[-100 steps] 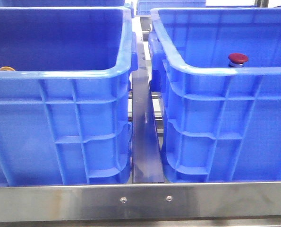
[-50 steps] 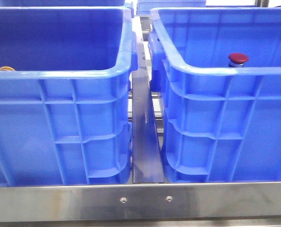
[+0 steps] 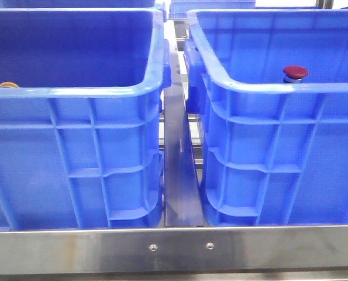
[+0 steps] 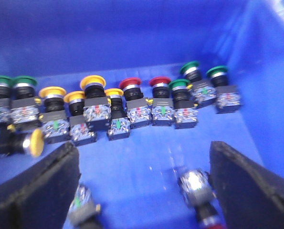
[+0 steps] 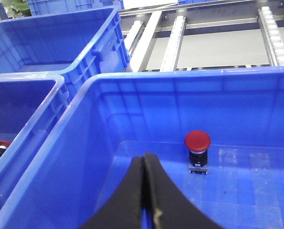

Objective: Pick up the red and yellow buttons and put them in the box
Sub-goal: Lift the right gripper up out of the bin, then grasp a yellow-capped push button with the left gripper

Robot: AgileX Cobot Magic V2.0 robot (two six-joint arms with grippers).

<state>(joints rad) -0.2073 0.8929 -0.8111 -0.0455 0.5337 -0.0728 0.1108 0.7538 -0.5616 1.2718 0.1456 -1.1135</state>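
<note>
Two blue crates stand side by side in the front view, the left crate (image 3: 74, 96) and the right crate (image 3: 279, 91). A red button (image 3: 295, 73) stands upright in the right crate, also in the right wrist view (image 5: 197, 148). An orange-yellow cap (image 3: 8, 85) peeks over the left crate's rim. My left gripper (image 4: 144, 183) is open inside the left crate, above its floor. Several red (image 4: 131, 90), yellow (image 4: 93, 88) and green (image 4: 191, 71) buttons stand in a row beyond it. A fallen red-capped button (image 4: 199, 191) lies by one finger. My right gripper (image 5: 145, 164) is shut and empty above the right crate.
A steel rail (image 3: 174, 249) runs along the front edge. A metal divider (image 3: 178, 170) lies between the crates. Another fallen button (image 4: 82, 205) lies by the left gripper's other finger. A third blue crate (image 5: 51, 43) and roller tracks (image 5: 173, 40) lie beyond the right crate.
</note>
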